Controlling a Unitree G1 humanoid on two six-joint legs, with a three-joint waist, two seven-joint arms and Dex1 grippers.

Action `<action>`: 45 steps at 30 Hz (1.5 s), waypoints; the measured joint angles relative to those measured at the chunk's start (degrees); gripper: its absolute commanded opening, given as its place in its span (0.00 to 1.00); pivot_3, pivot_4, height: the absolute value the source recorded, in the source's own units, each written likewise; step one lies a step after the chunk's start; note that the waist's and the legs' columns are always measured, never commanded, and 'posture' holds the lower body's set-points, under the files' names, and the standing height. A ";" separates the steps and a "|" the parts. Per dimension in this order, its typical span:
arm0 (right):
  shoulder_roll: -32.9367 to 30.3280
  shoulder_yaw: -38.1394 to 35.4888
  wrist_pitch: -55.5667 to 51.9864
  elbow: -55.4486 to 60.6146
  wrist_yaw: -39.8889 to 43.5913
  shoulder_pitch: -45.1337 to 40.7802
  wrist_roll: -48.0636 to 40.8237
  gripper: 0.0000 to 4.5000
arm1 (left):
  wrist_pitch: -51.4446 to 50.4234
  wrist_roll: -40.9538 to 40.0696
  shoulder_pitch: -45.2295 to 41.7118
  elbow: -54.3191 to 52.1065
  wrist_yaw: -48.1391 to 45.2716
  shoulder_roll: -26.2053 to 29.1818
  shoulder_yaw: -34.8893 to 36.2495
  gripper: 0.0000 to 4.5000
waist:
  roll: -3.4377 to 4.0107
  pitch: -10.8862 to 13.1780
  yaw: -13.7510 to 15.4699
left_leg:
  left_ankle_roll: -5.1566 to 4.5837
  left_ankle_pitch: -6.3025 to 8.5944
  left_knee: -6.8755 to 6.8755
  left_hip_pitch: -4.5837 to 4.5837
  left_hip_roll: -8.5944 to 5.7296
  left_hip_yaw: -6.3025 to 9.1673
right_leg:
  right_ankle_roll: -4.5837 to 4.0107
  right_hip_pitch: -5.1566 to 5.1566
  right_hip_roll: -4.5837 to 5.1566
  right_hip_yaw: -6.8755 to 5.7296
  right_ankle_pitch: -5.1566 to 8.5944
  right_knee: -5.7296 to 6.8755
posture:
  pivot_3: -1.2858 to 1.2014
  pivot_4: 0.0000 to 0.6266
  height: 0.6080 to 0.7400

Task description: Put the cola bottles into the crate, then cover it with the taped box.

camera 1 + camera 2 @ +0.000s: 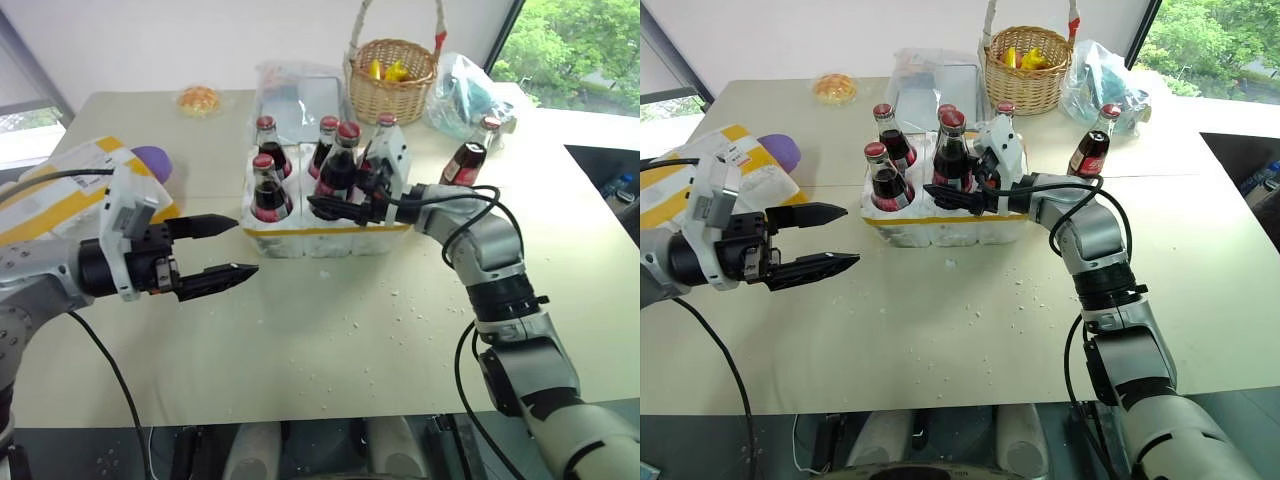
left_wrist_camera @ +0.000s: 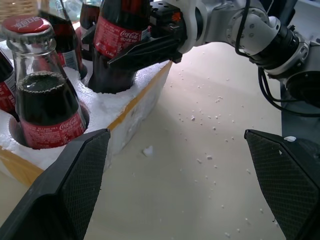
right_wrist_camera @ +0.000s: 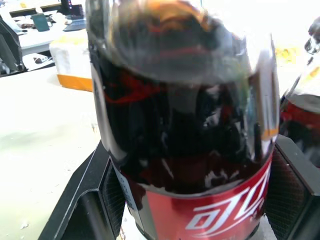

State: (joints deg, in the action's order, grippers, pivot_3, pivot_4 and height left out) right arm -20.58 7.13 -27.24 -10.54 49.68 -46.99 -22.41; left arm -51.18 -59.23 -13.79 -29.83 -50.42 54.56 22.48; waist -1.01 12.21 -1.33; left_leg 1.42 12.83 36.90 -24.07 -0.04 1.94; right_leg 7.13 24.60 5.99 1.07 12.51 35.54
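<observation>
Your right gripper (image 1: 335,205) is opening its jaws around a cola bottle (image 1: 340,165) at the label, and that bottle stands in, or just over, the front middle well of the crate (image 1: 325,238); from here you cannot tell whether its base is fully seated. Let the jaws part only a little and draw back along the line you came in on, so the fingers do not knock the neighbours. 4 other bottles already stand in the crate, and the 6th bottle (image 1: 468,158) waits on the bench (image 1: 400,330) off to the right, near the plastic bags; it is likely your next pick. Your left gripper (image 1: 222,248) hovers with its jaws wide, just left of the crate and holding nothing. The taped box (image 1: 60,195) lies at the far left of the bench, beside that arm.
</observation>
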 measured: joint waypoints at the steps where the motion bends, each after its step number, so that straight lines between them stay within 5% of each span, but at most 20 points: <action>1: 0.33 0.00 -0.12 -0.31 -0.15 0.00 0.29 0.86 | 0.35 0.03 -0.02 0.07 -0.06 0.00 -0.08 1.00 | 0.00 0.00 -0.03 | 0.00 0.00 0.00 0.01 0.01 0.00 | 0.00 0.00 -0.01 0.00 0.00 0.00 | 0.52 0.24 0.98; 3: 1.06 0.28 -0.91 -1.01 -0.26 -0.01 0.46 1.00 | 0.73 0.09 -0.11 0.13 -0.23 0.00 -0.31 1.00 | 0.00 0.00 -0.03 | 0.00 0.00 0.00 0.02 0.02 0.00 | 0.00 0.00 -0.02 0.00 0.00 0.01 | 0.52 0.24 0.98; 15: -0.88 -2.46 -2.60 1.86 -2.02 1.17 0.96 1.00 | 2.10 0.59 -0.08 0.58 -0.84 0.00 -0.99 1.00 | -0.01 -0.01 0.49 | 0.01 -0.01 0.03 0.00 0.02 0.00 | -0.06 -0.04 -0.02 0.00 -0.02 -0.01 | 0.52 0.24 0.98; 23: -14.25 -16.87 -14.29 19.93 -4.68 16.77 -6.07 1.00 | 2.99 1.49 -1.90 2.85 -2.39 -0.02 -2.94 1.00 | -0.03 -0.02 0.62 | 0.00 -0.01 0.04 -0.01 0.02 0.01 | -0.24 -0.05 -0.02 0.00 0.08 -0.04 | 0.52 0.24 0.98; 30: -19.74 -28.91 -21.65 33.73 -9.73 30.42 -11.06 1.00 | 4.51 4.04 -5.99 6.53 -5.58 -0.19 -7.34 1.00 | -0.06 -0.04 0.34 | 0.00 0.00 0.14 0.06 0.04 -0.02 | -0.29 -0.12 -0.03 0.02 0.07 -0.01 | 0.52 0.24 0.98; 45: -10.78 -28.66 -7.50 11.62 -26.97 22.73 -0.82 1.00 | 5.32 6.73 -11.04 9.09 -6.87 -1.86 -10.84 1.00 | -0.08 -0.05 0.26 | -0.01 -0.01 0.14 0.04 0.06 -0.01 | -0.31 -0.13 -0.06 0.03 0.05 -0.04 | 0.52 0.24 0.98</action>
State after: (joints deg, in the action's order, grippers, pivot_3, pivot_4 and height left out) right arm -31.36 -21.53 -34.74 1.09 22.71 -24.27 -23.23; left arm -45.87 -52.50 -24.83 -20.74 -57.29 52.70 11.65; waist -1.09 12.16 -1.06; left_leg 1.41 12.82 37.03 -24.03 0.02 1.93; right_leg 6.82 24.47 5.93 1.09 12.57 35.50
